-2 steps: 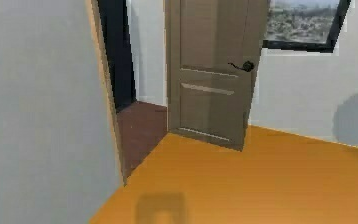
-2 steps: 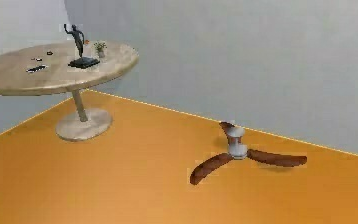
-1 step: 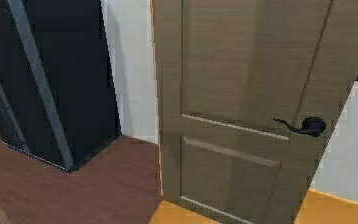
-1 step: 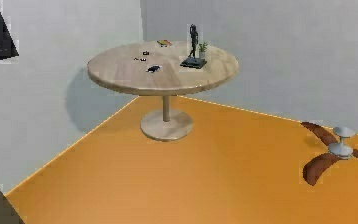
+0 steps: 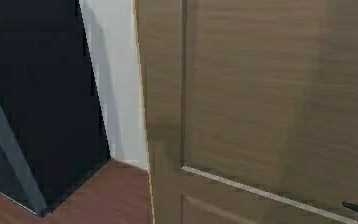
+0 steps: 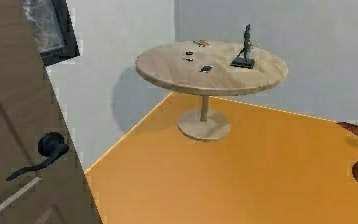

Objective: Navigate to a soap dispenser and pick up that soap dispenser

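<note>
Can't tell what your fingers are doing, so no call there. You're nose-up to a brown door [image 5: 257, 110], its handle [image 6: 42, 150] close by. I can't tell where the soap dispenser is: the round table [image 6: 162, 68] carries a tall dark thing [image 6: 245, 50] and small dark bits [image 6: 203, 68]. My guess is it's light, stiff and slippery, so grab the body, not the pump.

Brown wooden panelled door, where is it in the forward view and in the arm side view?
Forward view: the brown wooden panelled door takes the right half, top to bottom.
Arm side view: the door stands along the left edge.
Shared landmark: its black lever handle, bottom right corner in the forward view, lower left in the arm side view.
</note>
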Controlling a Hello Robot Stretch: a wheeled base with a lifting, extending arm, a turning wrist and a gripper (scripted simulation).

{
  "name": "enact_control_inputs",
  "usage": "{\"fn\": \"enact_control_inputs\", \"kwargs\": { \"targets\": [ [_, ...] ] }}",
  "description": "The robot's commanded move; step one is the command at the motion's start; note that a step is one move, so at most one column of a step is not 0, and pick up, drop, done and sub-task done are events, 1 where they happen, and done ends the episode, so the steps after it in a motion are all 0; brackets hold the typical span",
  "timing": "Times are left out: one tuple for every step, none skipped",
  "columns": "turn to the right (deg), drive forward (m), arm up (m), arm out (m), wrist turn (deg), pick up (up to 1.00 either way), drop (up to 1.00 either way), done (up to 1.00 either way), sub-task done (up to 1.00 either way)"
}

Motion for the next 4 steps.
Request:
{"fn": "enact_control_inputs", "kwargs": {
  "targets": [
    [-45.0, 0.00, 0.00, 0.00, 0.0, 0.00, 0.00, 0.00, 0.00],
    [-12.0, 0.00, 0.00, 0.00, 0.0, 0.00, 0.00, 0.00, 0.00],
    [-3.0, 0.00, 0.00, 0.00, 0.0, 0.00, 0.00, 0.00, 0.00],
    [0.0, 0.30, 0.00, 0.00, 0.0, 0.00, 0.00, 0.00, 0.00]
  ]
}}
